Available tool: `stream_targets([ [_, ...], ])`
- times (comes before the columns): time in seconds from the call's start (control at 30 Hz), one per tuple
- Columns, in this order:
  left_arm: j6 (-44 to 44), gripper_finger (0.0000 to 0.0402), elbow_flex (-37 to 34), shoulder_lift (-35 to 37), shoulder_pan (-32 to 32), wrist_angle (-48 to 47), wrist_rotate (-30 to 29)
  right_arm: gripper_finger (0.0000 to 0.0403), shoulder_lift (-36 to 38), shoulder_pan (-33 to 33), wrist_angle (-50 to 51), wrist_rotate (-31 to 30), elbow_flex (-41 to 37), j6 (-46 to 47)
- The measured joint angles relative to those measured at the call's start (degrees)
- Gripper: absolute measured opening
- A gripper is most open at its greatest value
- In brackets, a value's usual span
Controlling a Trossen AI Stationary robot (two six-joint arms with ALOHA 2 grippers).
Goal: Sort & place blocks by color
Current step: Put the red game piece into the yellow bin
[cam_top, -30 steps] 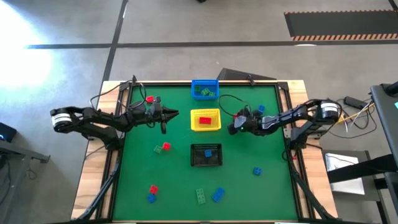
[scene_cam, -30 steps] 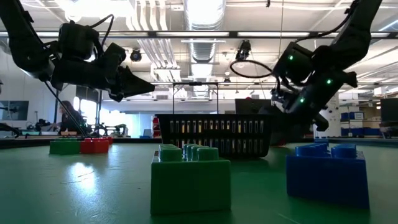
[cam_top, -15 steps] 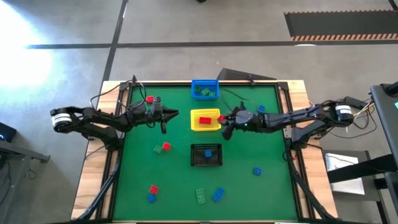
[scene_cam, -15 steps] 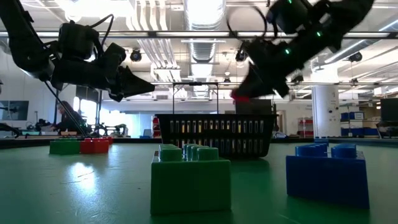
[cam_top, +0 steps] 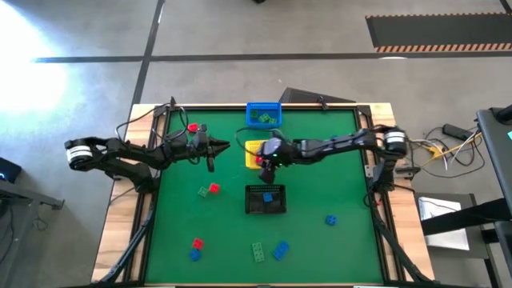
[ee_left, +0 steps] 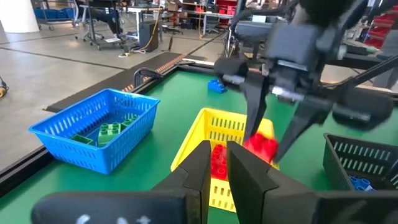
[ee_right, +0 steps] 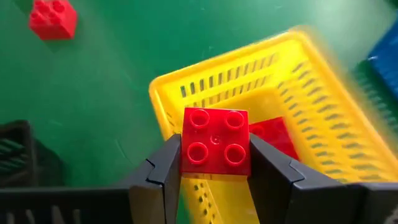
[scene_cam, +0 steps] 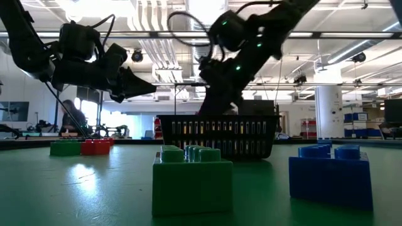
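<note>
My right gripper reaches from the table's right over the yellow basket and is shut on a red block, seen also in the left wrist view as the red block. Another red block lies inside that basket. My left gripper hovers at the table's left, shut on nothing and pointing level toward the basket. The blue basket holds green blocks. The black basket holds a blue block. My right gripper pinches the red block by two opposite side faces between its two fingers. The fingers slant down from the table's right side. The block is lifted clear above the yellow basket, its studs turned toward the wrist.
Loose blocks lie on the green mat: a red and a green left of centre, a red, blue, green and blue near the front edge, a blue at the right.
My right gripper has travelled toward the table's left and risen, rolling its wrist and tipping down, carrying the red block from right of the yellow basket to above it. The block has stayed between the fingers.
</note>
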State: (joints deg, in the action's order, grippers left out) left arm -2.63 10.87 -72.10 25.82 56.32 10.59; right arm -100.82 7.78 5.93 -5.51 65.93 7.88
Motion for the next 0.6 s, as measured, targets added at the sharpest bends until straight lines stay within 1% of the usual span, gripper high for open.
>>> stream_targets([
  [0.13,0.0,0.0033,0.0,0.0,0.0,-0.4,0.0,0.0131,-4.5,0.5,3.9,-0.1,5.4,-1.3],
  [0.23,0.0,0.0033,0.0,0.0,0.0,-0.3,0.0,0.0135,-5.9,0.6,6.4,-0.6,8.0,-1.8],
  [0.37,0.0,0.0033,0.0,0.0,0.0,-0.3,0.0,0.0147,-5.5,0.5,8.0,-0.5,9.1,-2.6],
  [0.53,0.0,0.0033,0.0,0.0,0.0,-0.3,0.1,0.0132,-2.8,1.7,9.4,-0.6,9.1,-3.6],
  [0.6,0.0,0.0033,0.0,0.0,0.0,-0.3,0.1,0.0132,-2.2,2.8,10.4,-0.9,9.1,-4.5],
])
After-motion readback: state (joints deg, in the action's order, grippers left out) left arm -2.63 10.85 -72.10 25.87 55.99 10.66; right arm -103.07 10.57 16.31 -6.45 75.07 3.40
